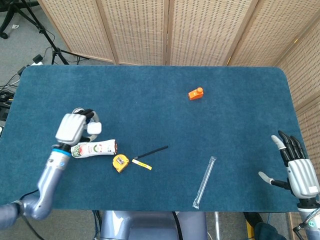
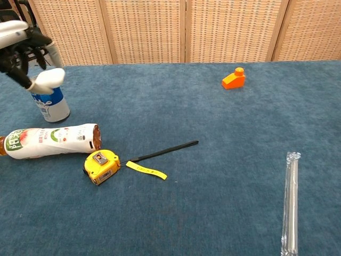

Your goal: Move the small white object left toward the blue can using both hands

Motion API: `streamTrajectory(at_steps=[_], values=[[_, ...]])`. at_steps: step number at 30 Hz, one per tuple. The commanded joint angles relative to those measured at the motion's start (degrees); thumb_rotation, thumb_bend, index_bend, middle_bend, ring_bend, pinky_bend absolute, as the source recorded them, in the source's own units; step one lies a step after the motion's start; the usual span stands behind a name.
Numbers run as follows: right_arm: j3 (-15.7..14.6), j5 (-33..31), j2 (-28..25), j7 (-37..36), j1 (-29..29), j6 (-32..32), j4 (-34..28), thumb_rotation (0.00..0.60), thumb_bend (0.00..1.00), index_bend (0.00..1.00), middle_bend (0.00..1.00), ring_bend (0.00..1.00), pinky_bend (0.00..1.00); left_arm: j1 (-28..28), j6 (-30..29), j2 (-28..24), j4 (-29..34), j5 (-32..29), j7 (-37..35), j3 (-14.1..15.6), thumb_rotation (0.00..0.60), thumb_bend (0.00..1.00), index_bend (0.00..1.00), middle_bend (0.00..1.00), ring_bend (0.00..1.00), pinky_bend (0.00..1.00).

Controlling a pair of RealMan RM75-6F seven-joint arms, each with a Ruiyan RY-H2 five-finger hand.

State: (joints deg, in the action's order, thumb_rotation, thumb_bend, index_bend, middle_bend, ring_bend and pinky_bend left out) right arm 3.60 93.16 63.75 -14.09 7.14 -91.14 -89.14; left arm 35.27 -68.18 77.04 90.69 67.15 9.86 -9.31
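The small white object (image 2: pixel 47 79) is pinched in my left hand (image 2: pixel 22 44), raised just above the blue can (image 2: pixel 51 104) at the table's left. From the head view the left hand (image 1: pixel 74 128) and the white object (image 1: pixel 94 128) cover the can. My right hand (image 1: pixel 296 171) hovers open over the table's right front corner, fingers spread and holding nothing.
A white drink bottle (image 2: pixel 50 141) lies on its side in front of the can. Beside it are a yellow tape measure (image 2: pixel 101 166) and a black strip (image 2: pixel 165 150). An orange object (image 2: pixel 233 79) sits far back; a clear plastic tube (image 2: pixel 290 202) lies front right.
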Motion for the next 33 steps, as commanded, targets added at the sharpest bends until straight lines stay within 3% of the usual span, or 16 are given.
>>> streamTrajectory(at_steps=[1, 13, 24, 30, 33], values=[[-0.1, 0.0, 0.2, 0.4, 0.0, 0.2, 0.0, 0.600, 0.00, 0.00, 0.00, 0.00, 0.00, -5.9, 0.6, -1.1, -9.8, 7.0, -11.6, 4.9, 0.600, 0.26, 0.61, 0.43, 0.42, 0.58], [-0.2, 0.2, 0.2, 0.4, 0.1, 0.8, -0.1, 0.600, 0.00, 0.00, 0.00, 0.00, 0.00, -7.9, -0.6, 4.7, -20.2, 7.9, -16.9, 4.0, 0.600, 0.26, 0.61, 0.43, 0.42, 0.58], [-0.2, 0.1, -0.1, -0.3, 0.0, 0.9, -0.2, 0.600, 0.00, 0.00, 0.00, 0.00, 0.00, -7.7, -1.8, 11.4, -24.2, 4.5, -10.8, 0.3, 0.600, 0.25, 0.62, 0.43, 0.42, 0.58], [0.0, -0.1, -0.3, -0.6, 0.0, 0.9, -0.2, 0.600, 0.00, 0.00, 0.00, 0.00, 0.00, -7.7, -0.9, 11.9, -24.7, 4.3, -10.3, 0.1, 0.600, 0.19, 0.61, 0.43, 0.42, 0.58], [0.0, -0.1, -0.4, -0.7, -0.1, 0.9, -0.3, 0.600, 0.00, 0.00, 0.00, 0.00, 0.00, -7.7, -0.5, 11.8, -24.7, 4.4, -10.6, 0.1, 0.600, 0.13, 0.56, 0.42, 0.42, 0.58]])
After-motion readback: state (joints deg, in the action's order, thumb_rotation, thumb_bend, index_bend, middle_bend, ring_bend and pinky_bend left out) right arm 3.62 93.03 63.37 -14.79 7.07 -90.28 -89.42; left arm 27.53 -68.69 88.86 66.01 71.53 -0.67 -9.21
